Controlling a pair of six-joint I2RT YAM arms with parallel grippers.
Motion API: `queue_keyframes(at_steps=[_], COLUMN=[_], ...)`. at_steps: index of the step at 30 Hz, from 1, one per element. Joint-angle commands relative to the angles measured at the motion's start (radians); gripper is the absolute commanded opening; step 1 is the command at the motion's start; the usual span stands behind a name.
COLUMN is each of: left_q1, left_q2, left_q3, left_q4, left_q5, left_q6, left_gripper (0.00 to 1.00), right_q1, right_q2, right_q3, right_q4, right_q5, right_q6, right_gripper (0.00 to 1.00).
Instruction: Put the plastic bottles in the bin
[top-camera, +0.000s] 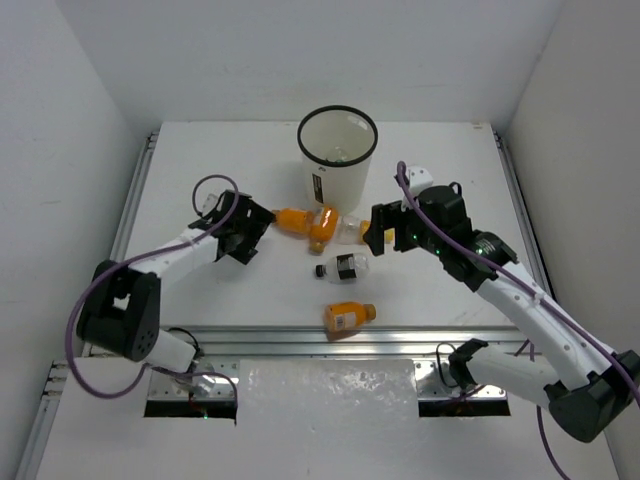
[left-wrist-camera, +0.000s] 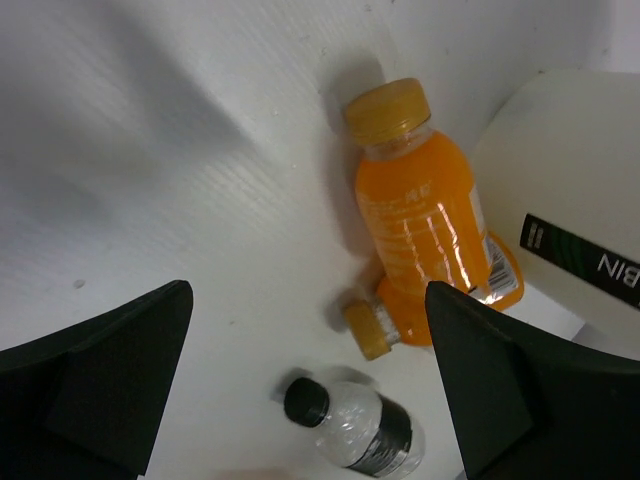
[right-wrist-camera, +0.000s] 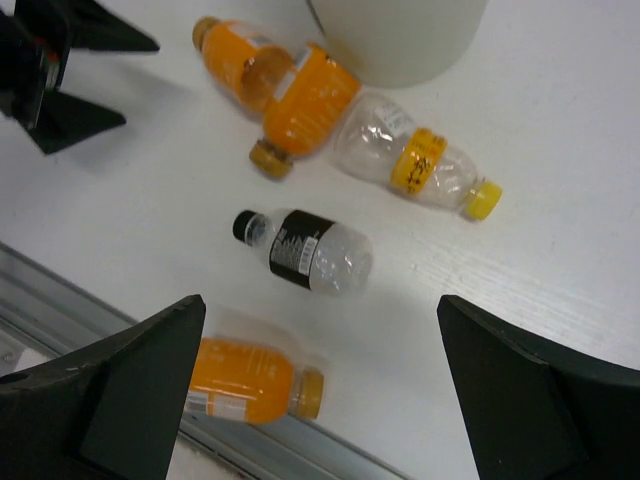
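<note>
Left hand, centre-left of top view: jaws wide, nothing held. Centre, lying on table below upright bin: first orange bottle, second orange bottle touching it, yellow-capped clear bottle; lower, black-labelled bottle and third orange bottle. Right hand: wide, empty.

You're looking at a lab-style robot test cell: plain white panel walls box in the flat white tabletop, with silver aluminium rails along its near edge.
</note>
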Motion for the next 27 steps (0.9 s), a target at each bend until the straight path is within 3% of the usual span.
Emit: queue_keyframes(at_steps=[1, 10, 18, 20, 21, 23, 24, 26, 27], left_q1=[-0.013, -0.021, -0.031, -0.028, -0.027, -0.024, -0.019, -0.011, -0.01], left_q2=[0.083, 0.339, 0.435, 0.462, 0.471, 0.479, 0.45, 0.384, 0.303], left_q3=[0.117, 0.28, 0.299, 0.308, 0.323, 0.32, 0.311, 0.242, 0.221], left_q4=[0.114, 0.139, 0.16, 0.17, 0.165, 0.157, 0.151, 0.163, 0.165], left_q5=[0.038, 0.064, 0.13, 0.143, 0.144, 0.146, 0.141, 0.076, 0.046], left_q6=[-0.124, -0.133, -0.149, -0.132, -0.129, -0.121, -0.121, -0.126, -0.124], left_gripper=[1.0, 1.0, 0.96, 0.84, 0.72, 0.65, 0.51, 0.39, 0.26], right_q1=[0.001, 0.001, 0.001, 0.001, 0.001, 0.001, 0.001, 0.001, 0.001], right_q2=[-0.046, -0.059, -0.033, -0.034, -0.037, -0.046, -0.05, -0.062, -0.068], right_q3=[-0.054, -0.136, -0.125, -0.125, -0.125, -0.125, -0.125, -0.128, -0.13], right_q4=[0.054, 0.08, 0.084, 0.082, 0.077, 0.074, 0.068, 0.061, 0.054], right_q5=[-0.038, -0.07, -0.072, -0.072, -0.07, -0.067, -0.064, -0.059, -0.056], right_q6=[0.03, 0.016, 0.009, 0.007, 0.009, 0.009, 0.006, -0.001, -0.002], right_gripper=[0.99, 0.99, 0.99, 0.99, 0.99, 0.99, 0.99, 0.99, 0.99])
